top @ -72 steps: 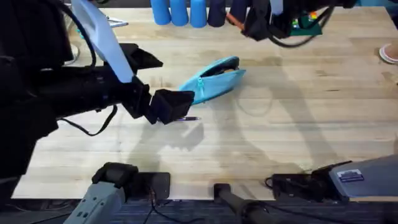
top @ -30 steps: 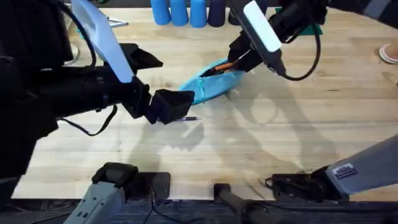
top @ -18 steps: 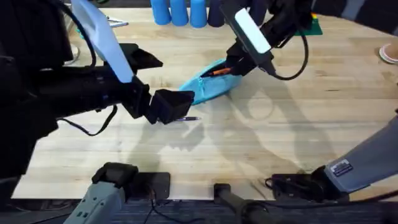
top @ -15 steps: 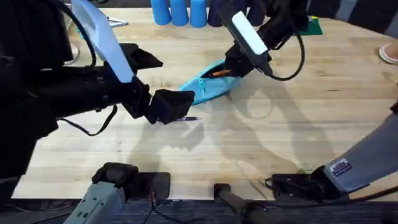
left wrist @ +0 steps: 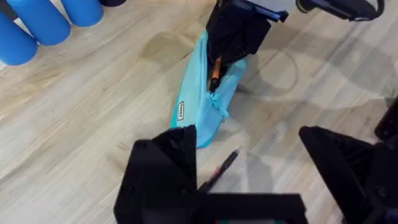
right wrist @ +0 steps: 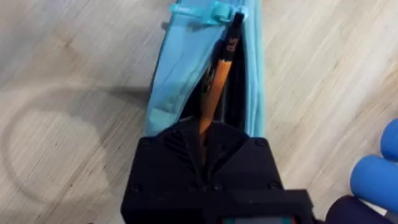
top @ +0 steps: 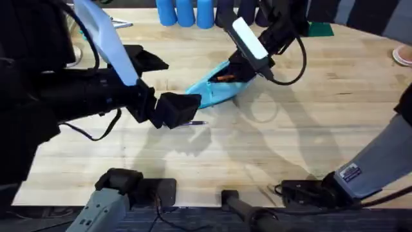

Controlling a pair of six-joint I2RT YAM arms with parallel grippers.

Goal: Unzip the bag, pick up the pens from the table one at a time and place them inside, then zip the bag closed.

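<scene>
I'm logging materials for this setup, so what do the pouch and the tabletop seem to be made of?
The pencil pouch looks like soft light blue woven fabric, matte: it sags and creases around its open zipper. The tabletop looks like pale butcher-block wood with a smooth, low-sheen finish: plank seams and grain show, though a laminate can't be ruled out.

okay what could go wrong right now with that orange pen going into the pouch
The right gripper holds the orange pen at a slant in the bag's open slot; its black tip sits near the teal pull and could catch there. The left gripper isn't holding the bag down, so the bag may slide. The dark pen lies on the table well below that gripper and could get knocked.
</scene>
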